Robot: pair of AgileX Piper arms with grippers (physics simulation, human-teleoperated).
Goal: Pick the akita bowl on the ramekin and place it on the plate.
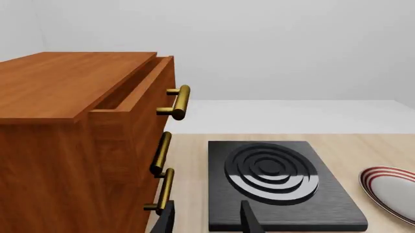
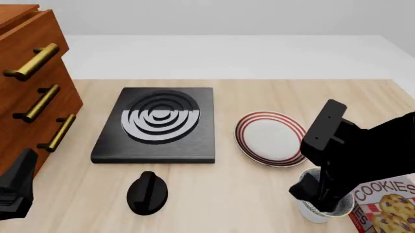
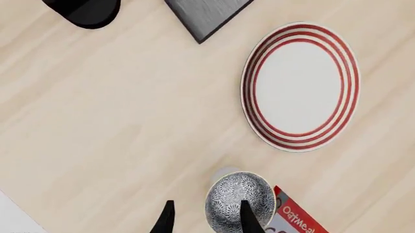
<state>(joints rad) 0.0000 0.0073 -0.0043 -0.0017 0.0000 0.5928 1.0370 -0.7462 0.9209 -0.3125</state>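
From the left wrist camera, the left gripper (image 1: 206, 221) shows only two dark fingertips with a clear gap between them, holding nothing. Beyond them sits the black stove (image 1: 275, 187) with its raised rings, and to its left a wooden cabinet (image 1: 77, 141) with brass handles, its top drawer slightly out. A slice of the plate (image 1: 392, 191) with red rings shows at the right edge.

In the front view, the left arm waits at the near left corner beside the cabinet. The stove lies in the middle of the table (image 2: 246, 194), a black knob (image 2: 147, 192) lies nearer than it, and the plate sits just right of the stove. The right arm hangs over the near right, its bulk hiding most of the akita bowl (image 2: 318, 209); parts of the bowl's grey inside and rim, and of the white ramekin under it, show around the gripper, beside a cookie box (image 2: 388, 206).

From the right wrist camera, the right gripper (image 3: 206, 218) is spread, one fingertip (image 3: 249, 217) crossing the speckled akita bowl, the other out over bare table. The bowl sits on the ramekin (image 3: 222, 173), whose white edge peeks out behind it. I cannot tell whether the fingers touch the bowl. The plate lies apart from it, empty.
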